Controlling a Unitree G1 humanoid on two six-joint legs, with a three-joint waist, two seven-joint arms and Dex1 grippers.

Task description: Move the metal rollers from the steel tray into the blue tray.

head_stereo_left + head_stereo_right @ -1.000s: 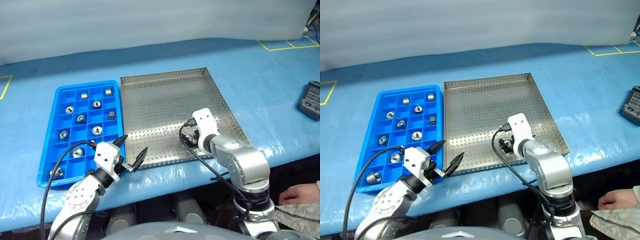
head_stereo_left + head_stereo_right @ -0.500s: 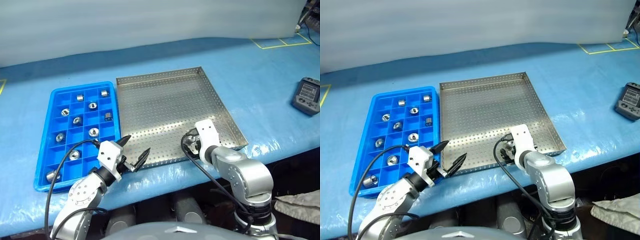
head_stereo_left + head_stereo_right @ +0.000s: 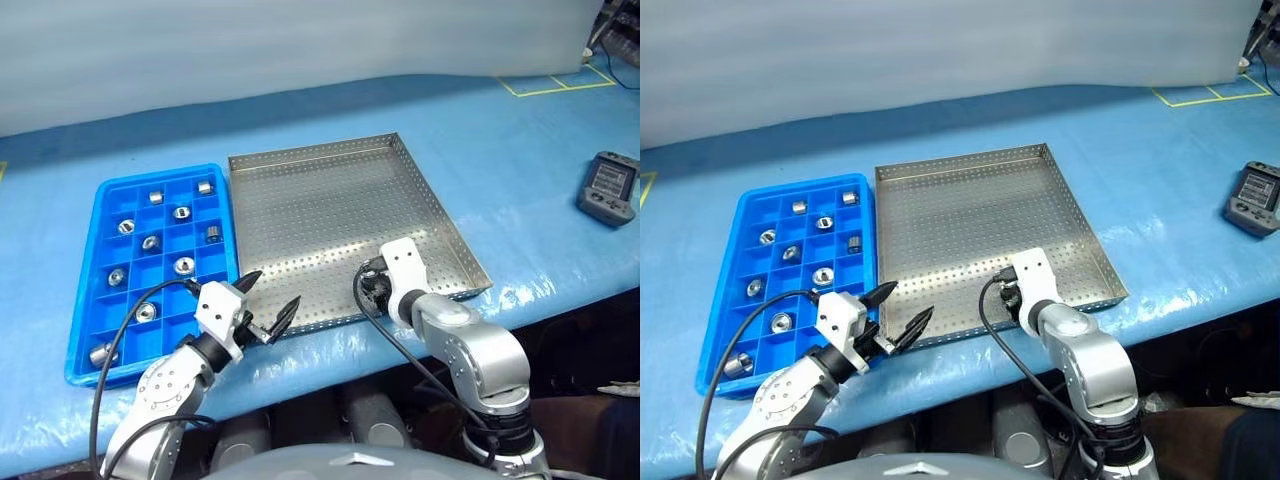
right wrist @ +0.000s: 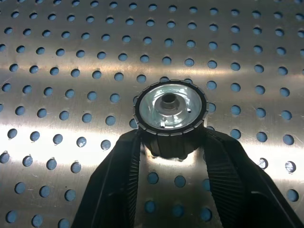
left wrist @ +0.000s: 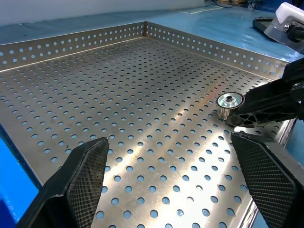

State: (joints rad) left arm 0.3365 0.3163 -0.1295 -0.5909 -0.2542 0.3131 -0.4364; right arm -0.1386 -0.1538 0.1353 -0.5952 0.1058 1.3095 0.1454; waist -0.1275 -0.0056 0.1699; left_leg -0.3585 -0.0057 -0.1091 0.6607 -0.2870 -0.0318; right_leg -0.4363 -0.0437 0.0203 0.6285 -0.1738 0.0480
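Jaws, left gripper [image 3: 268,301]: spread wide, empty, over the steel tray's [image 3: 330,160] near rim, blue tray [image 3: 88,268] with seated metal rollers [image 3: 184,265] beside it. Jaws, right gripper [image 4: 169,156]: closed against one roller [image 4: 170,110], standing on the steel tray's floor.

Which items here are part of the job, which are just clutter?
Job:
- small shiny metal roller between the right gripper fingers
- perforated silver steel tray
- bright blue compartment tray with rollers already in it

Lying about:
- dark handheld device on the blue table cover
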